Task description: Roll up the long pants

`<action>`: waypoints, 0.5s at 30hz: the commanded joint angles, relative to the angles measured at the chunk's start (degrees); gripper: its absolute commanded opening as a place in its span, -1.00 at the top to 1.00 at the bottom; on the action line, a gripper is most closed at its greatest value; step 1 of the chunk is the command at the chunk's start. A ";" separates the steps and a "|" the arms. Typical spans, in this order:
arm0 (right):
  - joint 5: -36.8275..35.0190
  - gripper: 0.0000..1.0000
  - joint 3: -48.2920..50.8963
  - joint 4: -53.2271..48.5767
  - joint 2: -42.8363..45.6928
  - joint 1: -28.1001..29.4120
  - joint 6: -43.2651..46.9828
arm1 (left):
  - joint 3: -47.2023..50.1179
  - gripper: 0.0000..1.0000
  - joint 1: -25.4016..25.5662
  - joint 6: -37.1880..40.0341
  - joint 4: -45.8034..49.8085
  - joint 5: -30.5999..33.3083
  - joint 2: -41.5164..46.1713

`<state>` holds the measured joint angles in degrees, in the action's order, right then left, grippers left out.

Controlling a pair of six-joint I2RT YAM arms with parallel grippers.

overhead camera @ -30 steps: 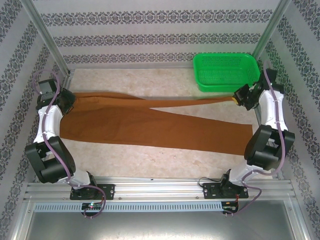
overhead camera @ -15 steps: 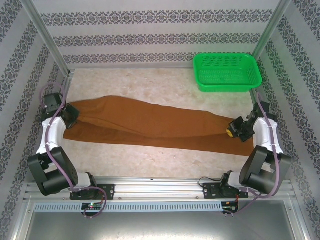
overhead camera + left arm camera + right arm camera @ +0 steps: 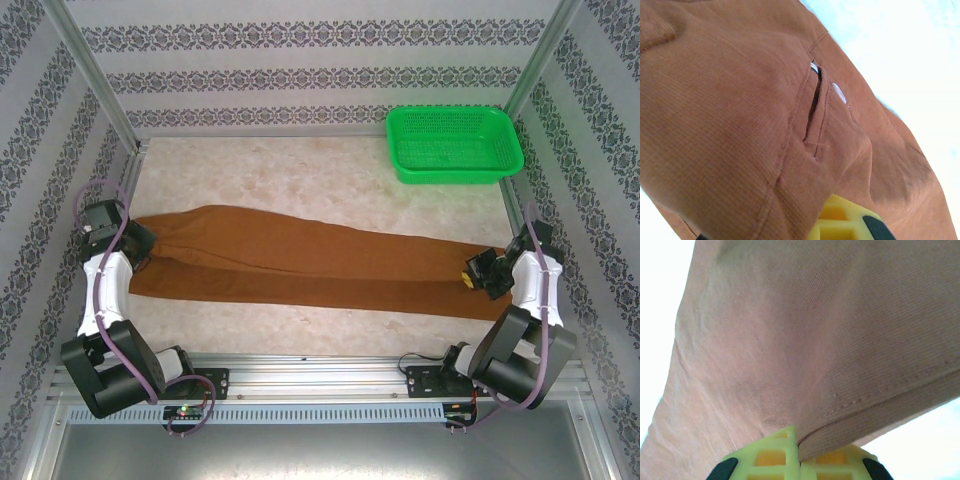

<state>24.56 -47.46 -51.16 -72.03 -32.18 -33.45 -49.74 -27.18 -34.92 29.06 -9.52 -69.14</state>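
My left gripper (image 3: pixel 143 245) is pinched shut on the waist end of the long pants (image 3: pixel 300 262). My right gripper (image 3: pixel 472 272) has its yellow fingers (image 3: pixel 772 455) clamped on the hem. The pants lie drawn left to right across the near table (image 3: pixel 300 175).

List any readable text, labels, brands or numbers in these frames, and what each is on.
No text can be read anywhere.
The long pants: no print or brand visible.
The small striped tag at the pocket slit: too small and blurred to read.
The green basket: no lettering visible.
The wallpaper: an ornamental pattern, no words.
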 commanded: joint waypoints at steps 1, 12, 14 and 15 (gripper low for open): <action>2.57 1.00 -5.46 2.63 -4.51 -0.99 -1.40 | -3.39 1.00 -0.97 -0.68 -5.04 1.00 -2.63; 0.67 1.00 -17.02 -0.96 -4.07 -1.11 -2.85 | -19.45 1.00 -1.03 -2.35 -0.64 -0.90 -8.02; 0.36 1.00 -15.36 -0.87 -2.31 -1.17 -2.85 | -20.14 1.00 -1.11 -1.32 1.11 -0.26 -5.78; 0.32 1.00 -14.36 -0.86 -1.22 -1.13 -2.60 | -20.30 1.00 -1.19 -0.89 2.14 -0.02 -4.51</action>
<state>30.85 -63.00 -52.88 -75.96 -32.38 -35.83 -67.00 -26.96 -36.86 31.35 -16.03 -78.15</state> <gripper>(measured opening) 0.064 0.069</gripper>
